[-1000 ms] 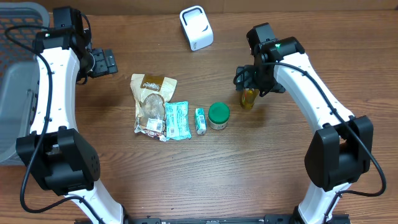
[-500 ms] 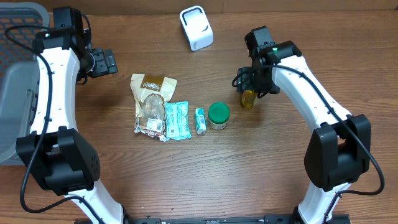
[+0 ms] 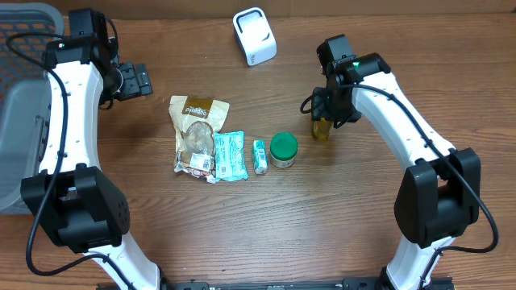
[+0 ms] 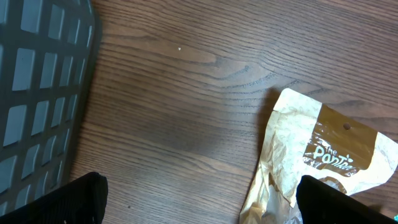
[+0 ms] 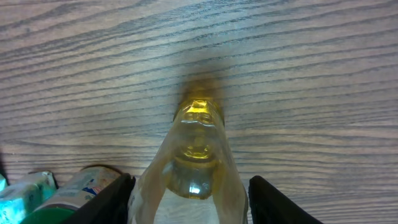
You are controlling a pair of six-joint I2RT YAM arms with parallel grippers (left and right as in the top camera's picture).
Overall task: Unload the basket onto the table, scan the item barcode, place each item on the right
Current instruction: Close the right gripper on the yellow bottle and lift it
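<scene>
The small clear bottle [image 3: 322,129] of yellow liquid rests on the wooden worktop [image 3: 242,225], right of centre. The right end effector [image 5: 189,199] is over it, partly open, with one of its dark fingers [image 5: 112,202] on each side of the bottle's body. They lie close against the plastic, but it cannot be told whether they grip it.

Just left of the bottle stands a green-lidded jar [image 3: 283,149]. A row continues left from it: a small carton [image 3: 260,156], a teal packet [image 3: 229,155] and a brown snack bag [image 3: 197,133]. The white scanner [image 3: 255,36] sits at the far edge, left of the bottle and well apart from it.

The left end effector [image 4: 199,199] hangs at the far left with its jaws spread wide and nothing between them, between the snack bag's top corner and a grey basket [image 4: 37,93].
</scene>
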